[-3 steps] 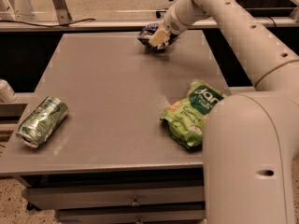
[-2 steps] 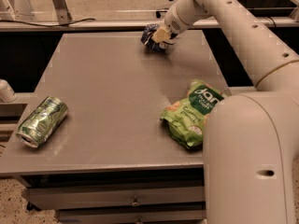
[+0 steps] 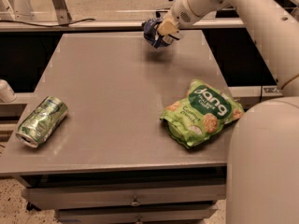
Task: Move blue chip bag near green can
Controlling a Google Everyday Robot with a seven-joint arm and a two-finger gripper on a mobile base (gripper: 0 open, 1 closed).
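– Lifted, then? Since a second ago, the small crumpled dark blue foil chip bag (image 3: 150, 31) has come up off the surface.
– Yes. It now hangs just above the far edge of the flat grey surface (image 3: 117, 87), at about 12 o'clock, with a faint shadow beneath it. The end effector (image 3: 160, 34) is closed on the bag's right side, pinching the foil, and the bag juts out to its left.
– Why carry it raised?
– Probably so the foil doesn't drag on the way across.
– And the target?
– The shiny, dented green metal drink can (image 3: 42, 121) lies on its side at 8 o'clock, near the front left corner and well apart from the bag. Lying on its side, it could roll if bumped, so the bag should land beside it, not against it.
– Anything in between?
– No. The large bright green "dang" snack bag (image 3: 203, 113) lies at 4 o'clock, off that diagonal. The white arm (image 3: 243, 13) reaches in from 2 o'clock.
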